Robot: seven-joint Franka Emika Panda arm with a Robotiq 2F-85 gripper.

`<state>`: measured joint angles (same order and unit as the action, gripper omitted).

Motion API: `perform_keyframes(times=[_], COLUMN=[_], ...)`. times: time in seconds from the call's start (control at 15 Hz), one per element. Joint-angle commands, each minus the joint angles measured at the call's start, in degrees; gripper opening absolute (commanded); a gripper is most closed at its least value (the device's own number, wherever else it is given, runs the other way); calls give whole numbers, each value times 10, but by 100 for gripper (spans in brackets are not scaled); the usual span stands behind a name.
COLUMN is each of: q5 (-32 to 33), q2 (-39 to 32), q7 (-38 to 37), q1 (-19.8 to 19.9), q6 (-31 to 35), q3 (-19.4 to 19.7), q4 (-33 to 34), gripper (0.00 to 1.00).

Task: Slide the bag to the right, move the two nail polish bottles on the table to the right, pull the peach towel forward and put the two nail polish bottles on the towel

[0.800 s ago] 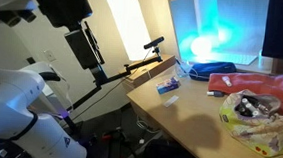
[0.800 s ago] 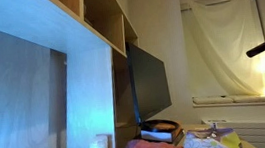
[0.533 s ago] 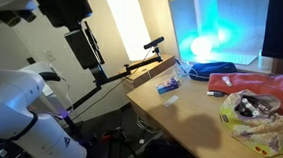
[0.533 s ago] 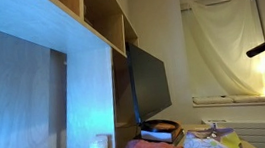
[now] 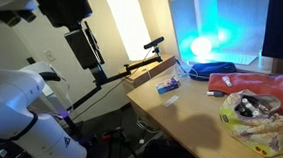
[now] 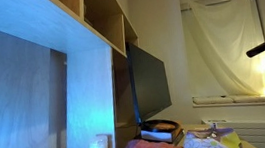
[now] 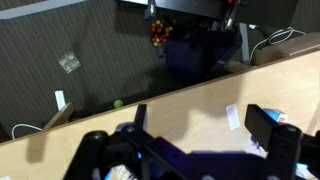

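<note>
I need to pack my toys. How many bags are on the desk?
2. In an exterior view, the yellowish bag lies nearest the camera; a dark blue pouch lies farther back behind it. More may be hidden.

The arm [image 5: 15,95] has smooth, rounded white shells; the gripper [image 7: 185,150] is matte black with blocky fingers [image 7: 275,140].
</note>
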<state>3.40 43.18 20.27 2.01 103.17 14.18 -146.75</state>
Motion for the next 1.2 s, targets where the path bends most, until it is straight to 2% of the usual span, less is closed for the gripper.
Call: perform_keyframes(times=[0.0,0.27,0.6,0.93,1.13], q5=[-3,5,7,10,12], q2=[-3,-21,-79,-162,-210], q7=[2,4,6,9,14], q1=[4,-10,-37,-54,-57], q6=[1,0,-4,-1,26], q3=[-7,-27,-62,-89,-98], q4=[3,37,110,197,243], gripper=[100,100,100,100,100])
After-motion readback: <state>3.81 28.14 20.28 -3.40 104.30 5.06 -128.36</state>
